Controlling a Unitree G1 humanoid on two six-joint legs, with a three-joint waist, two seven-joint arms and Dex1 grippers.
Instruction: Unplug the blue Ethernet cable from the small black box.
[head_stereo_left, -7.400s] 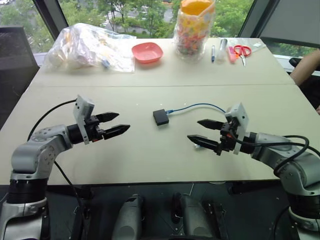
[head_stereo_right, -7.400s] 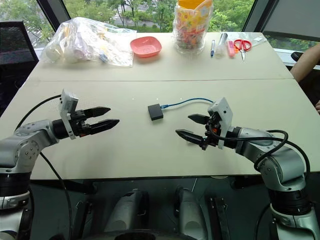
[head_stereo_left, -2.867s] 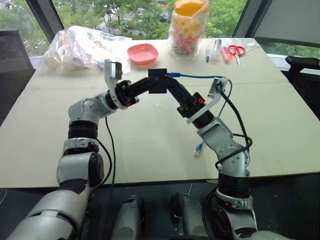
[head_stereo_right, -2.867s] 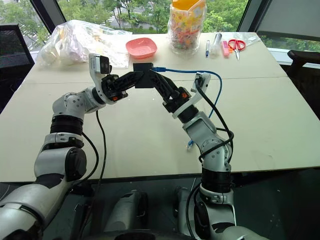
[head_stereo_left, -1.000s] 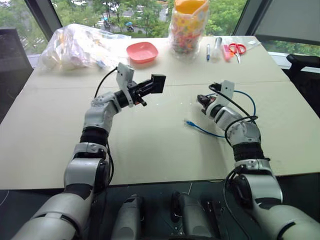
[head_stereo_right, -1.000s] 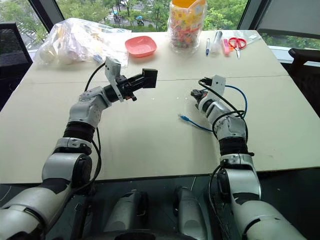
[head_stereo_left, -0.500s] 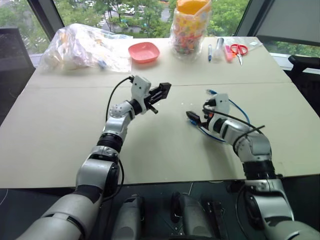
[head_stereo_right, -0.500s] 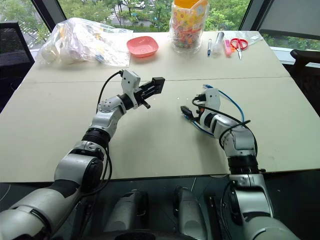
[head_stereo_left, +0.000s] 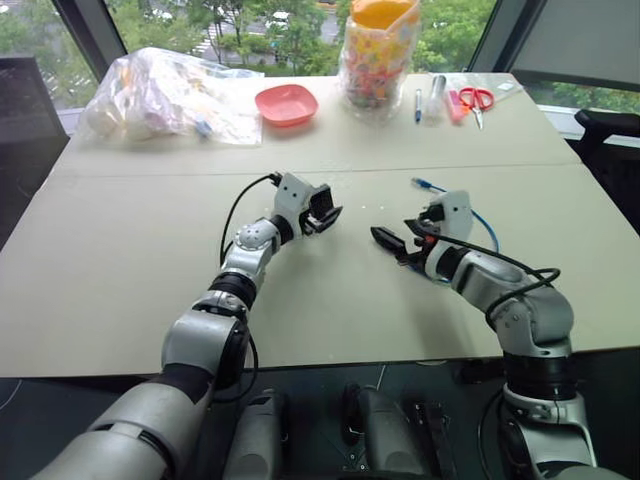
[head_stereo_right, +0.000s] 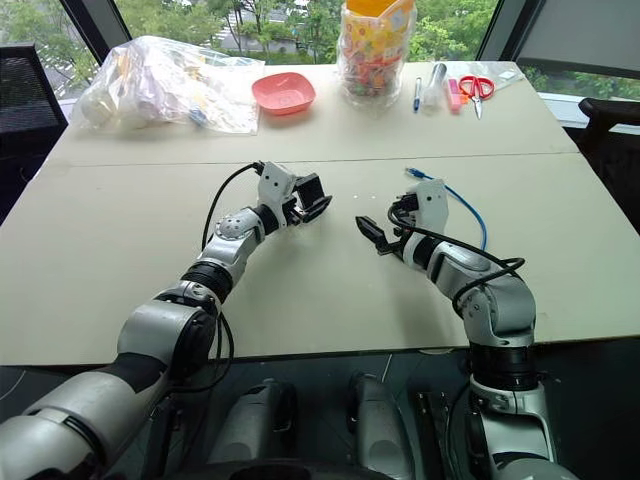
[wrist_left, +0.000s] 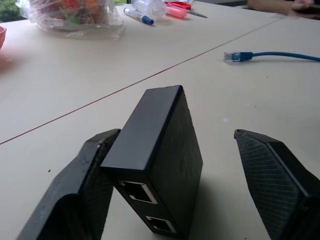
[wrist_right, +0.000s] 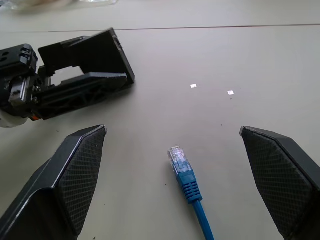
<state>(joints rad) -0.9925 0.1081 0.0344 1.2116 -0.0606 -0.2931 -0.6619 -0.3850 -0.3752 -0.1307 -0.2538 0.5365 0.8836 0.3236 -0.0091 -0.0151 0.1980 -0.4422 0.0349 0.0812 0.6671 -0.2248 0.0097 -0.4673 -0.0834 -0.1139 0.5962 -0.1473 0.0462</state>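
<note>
Left wrist view shows the black box (wrist_left: 160, 165) standing on edge on the table (wrist_left: 75, 75), leaning against one finger of the wide-open left end effector (wrist_left: 185, 190), its ports empty, so the unplugging looks done. Right wrist view shows the blue cable (wrist_right: 187, 190) lying loose between the spread fingers of the right end effector (wrist_right: 175, 180), which grips nothing. Left eye view has both arms low near the table's middle, end effectors facing each other.
</note>
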